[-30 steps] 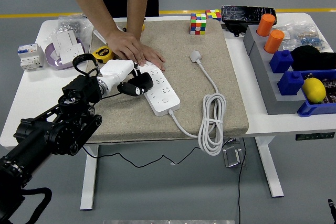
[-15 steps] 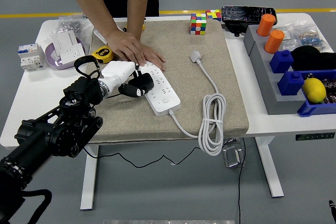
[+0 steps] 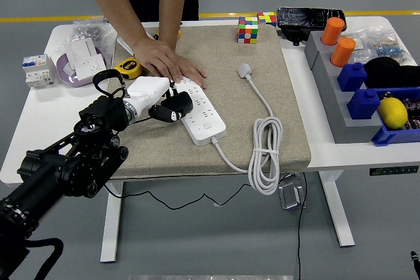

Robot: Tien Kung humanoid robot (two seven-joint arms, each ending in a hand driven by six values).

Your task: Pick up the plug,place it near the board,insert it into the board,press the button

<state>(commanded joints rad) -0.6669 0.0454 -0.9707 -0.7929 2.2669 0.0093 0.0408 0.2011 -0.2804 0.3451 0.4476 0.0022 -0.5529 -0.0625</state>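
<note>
A white power strip (image 3: 205, 115) lies slanted on the beige mat (image 3: 262, 44). A person's hand (image 3: 167, 62) presses flat on its far end. My left hand (image 3: 169, 105), white-backed with black fingers, is curled on a black plug (image 3: 178, 103) held over the strip's left side, about midway along it. Whether the plug's pins are in a socket is hidden by my fingers. The strip's own white plug (image 3: 245, 69) lies loose on the mat to the right, its cable (image 3: 264, 155) coiled near the mat's front edge.
A yellow tape measure (image 3: 129, 66) and a purple dish (image 3: 69, 77) of white parts sit behind my left hand. Two colour cubes (image 3: 248, 29) stand at the mat's back. Grey and blue bins (image 3: 357, 100) with orange cylinders, blue blocks and a lemon line the right side.
My left hand has edged a little to the right and further over the strip with the black plug. The person's hand has stayed in place.
</note>
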